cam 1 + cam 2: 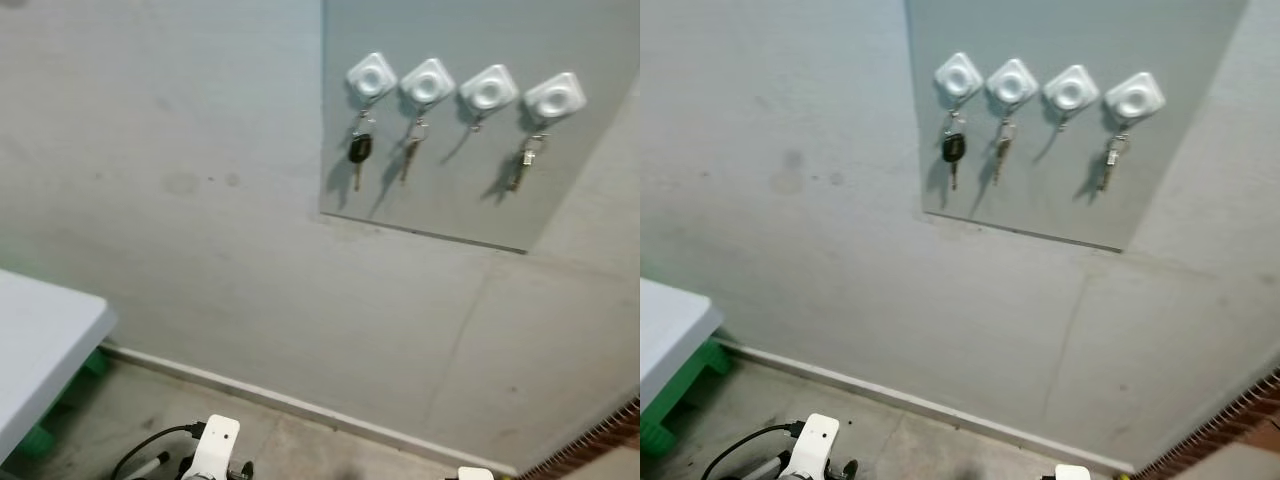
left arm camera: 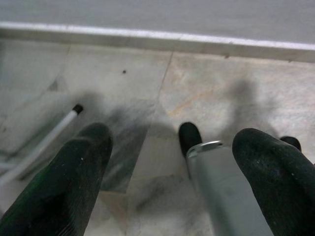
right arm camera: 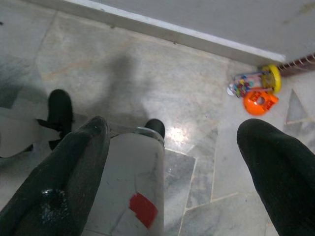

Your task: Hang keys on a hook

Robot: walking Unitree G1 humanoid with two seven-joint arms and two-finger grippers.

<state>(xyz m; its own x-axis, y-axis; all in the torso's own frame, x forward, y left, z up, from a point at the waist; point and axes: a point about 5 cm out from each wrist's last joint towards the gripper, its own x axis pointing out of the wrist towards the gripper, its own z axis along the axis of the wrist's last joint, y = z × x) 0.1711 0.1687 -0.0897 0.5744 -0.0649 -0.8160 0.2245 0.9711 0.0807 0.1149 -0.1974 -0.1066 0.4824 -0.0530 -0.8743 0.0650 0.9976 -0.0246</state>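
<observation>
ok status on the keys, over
Left gripper and right gripper open, empty, hanging over floor. Three of four hooks hold keys; third hook bare. Nothing blocking the wall.

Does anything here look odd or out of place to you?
Mostly tidy: of the four white square hooks on the grey wall panel, three carry keys, while the third hook hangs bare. On the marble floor near the skirting lie an orange plastic toy and a small candy-filled tube, seemingly dropped.

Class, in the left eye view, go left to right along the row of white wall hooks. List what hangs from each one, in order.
First hook: black-headed key → second hook: brass-coloured key → third hook: nothing hanging → fourth hook: bunch of keys.
</observation>
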